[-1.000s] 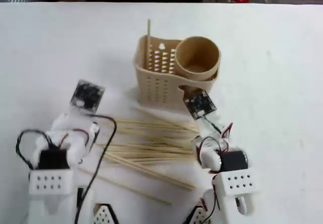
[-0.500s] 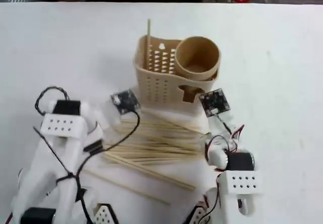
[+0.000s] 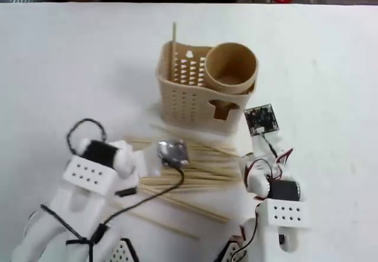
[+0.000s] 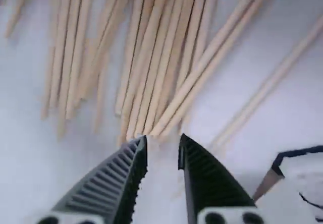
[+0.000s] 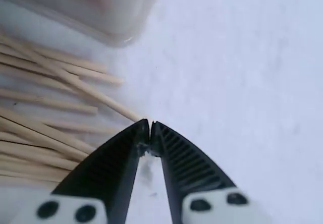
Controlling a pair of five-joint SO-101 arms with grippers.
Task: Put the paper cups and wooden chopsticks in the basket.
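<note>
Chopsticks [image 3: 207, 170] lie flat, long axes running side to side before the basket [image 3: 183, 102]; left end effector [image 4: 162, 142] slightly parted, empty; right end effector [image 5: 151, 126] closed, empty

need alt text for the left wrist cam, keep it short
The left gripper, jaws slightly apart with nothing between them, hangs just short of the near ends of a fanned pile of wooden chopsticks. The chopsticks lie loose on a white table.
</note>
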